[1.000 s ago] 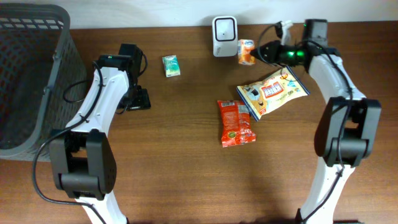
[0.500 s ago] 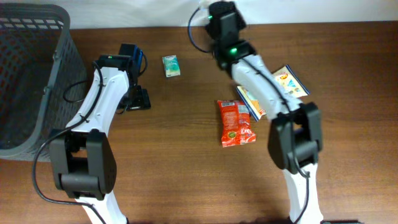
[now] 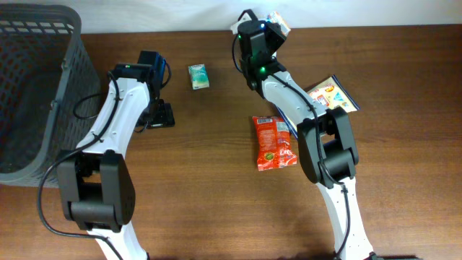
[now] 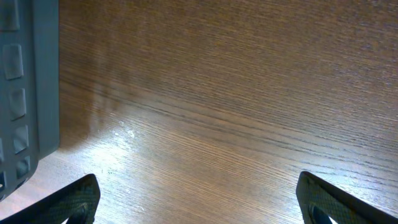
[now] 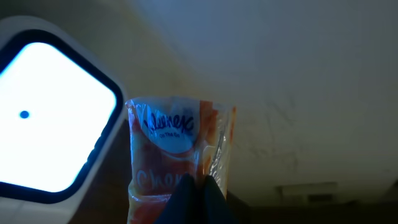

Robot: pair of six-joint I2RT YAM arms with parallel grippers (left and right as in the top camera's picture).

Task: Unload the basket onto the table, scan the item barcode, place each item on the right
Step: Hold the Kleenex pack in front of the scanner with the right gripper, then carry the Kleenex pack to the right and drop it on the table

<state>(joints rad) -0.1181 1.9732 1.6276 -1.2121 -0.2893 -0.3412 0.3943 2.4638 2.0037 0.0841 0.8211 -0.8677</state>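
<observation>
Here, right jaws pinch tissue pack [image 5: 177, 155] near scanner [image 5: 50, 115]

Right wrist: scanner [image 5: 43, 118] cropped at the left edge, window blown out white. Orange packet [image 5: 177, 155] lettering blurred, lower end off-frame. Right gripper [image 5: 193, 198] shows only a dark tip at the bottom edge.

Overhead: right arm [image 3: 287, 92] covers the scanner and most of the packet. Only a corner pokes out. Yellow snack bag [image 3: 330, 94] partly under the same arm. Green packet [image 3: 198, 76] print too small to read. Basket [image 3: 36, 87] cut by the left edge.

Left wrist: left gripper [image 4: 199, 202] fingertips clipped at the bottom corners.
</observation>
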